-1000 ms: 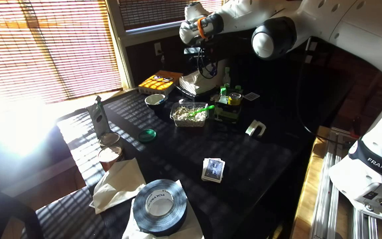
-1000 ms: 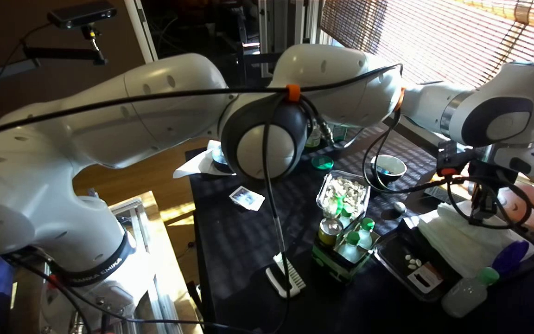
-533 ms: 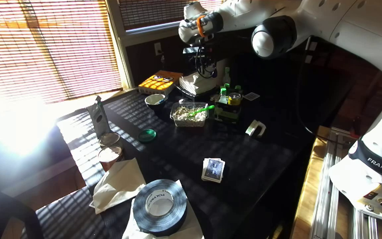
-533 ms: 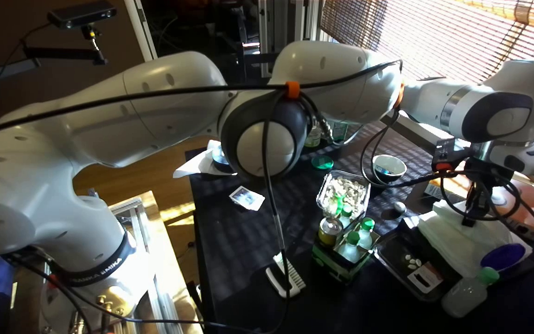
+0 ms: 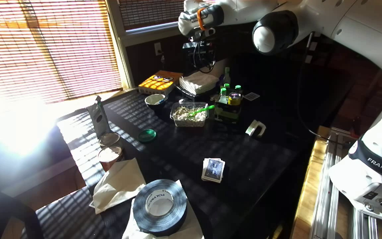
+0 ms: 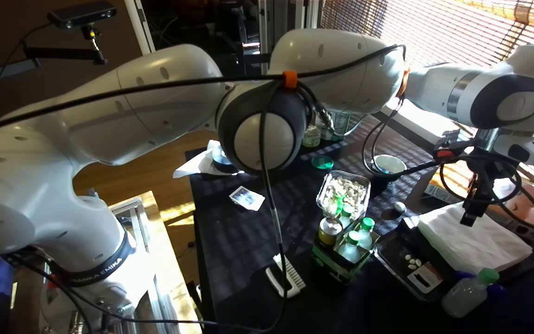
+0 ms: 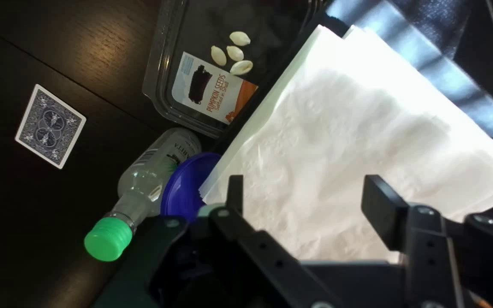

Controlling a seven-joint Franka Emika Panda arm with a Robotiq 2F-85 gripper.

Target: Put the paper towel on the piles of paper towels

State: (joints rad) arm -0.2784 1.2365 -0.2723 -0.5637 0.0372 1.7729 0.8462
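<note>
Hand (image 7: pixel 304 200) gapes above the paper towel (image 7: pixel 321 147) on the piles (image 5: pixel 191 87).

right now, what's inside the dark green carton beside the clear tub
A yellow can and three green-capped bottles stand in the carton. Their lower parts and the carton's floor are hidden by its walls and contents.

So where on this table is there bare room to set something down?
A wide patch lies bare between the green lid, seed tub, brush and cards; so does a sunlit strip between the grey pouch and bowl. Crowded: around the towel pile, with tray, bottle and purple disc close by and the gripper above; also by the tape and tan paper.
</note>
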